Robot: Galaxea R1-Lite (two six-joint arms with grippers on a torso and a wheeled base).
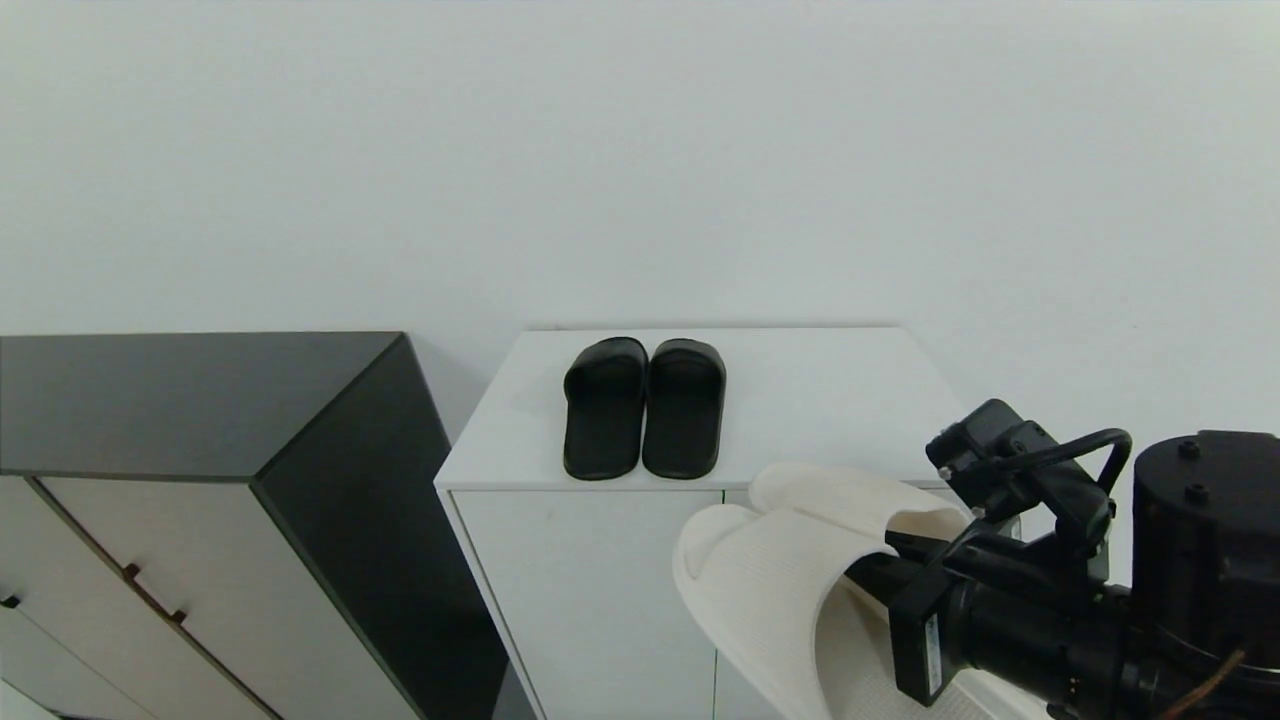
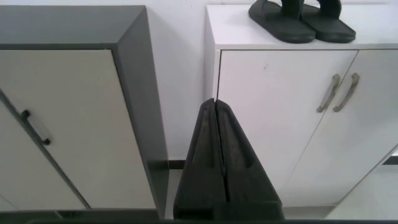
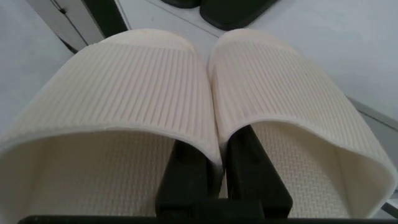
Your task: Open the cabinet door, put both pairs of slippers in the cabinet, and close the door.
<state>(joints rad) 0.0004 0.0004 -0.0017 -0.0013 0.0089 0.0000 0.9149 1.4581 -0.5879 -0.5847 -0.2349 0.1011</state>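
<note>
The white slippers [image 3: 149,81] show matt, foam-like material with finely ribbed straps and pebbled footbeds. The black slippers [image 1: 643,408] are smooth, matt and rubber-like. The white cabinet [image 1: 820,400] has smooth matt panels, and its handles [image 2: 339,93] look like brushed metal. The dark cabinet [image 1: 180,400] has a smooth top with a slight sheen. The left gripper [image 2: 216,106] is matt black and grooved.

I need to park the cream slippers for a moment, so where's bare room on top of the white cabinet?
Widest bare patch: white cabinet top, between the pair of black slide slippers and its right edge. A narrower strip lies left of them. The front middle is taken.
</note>
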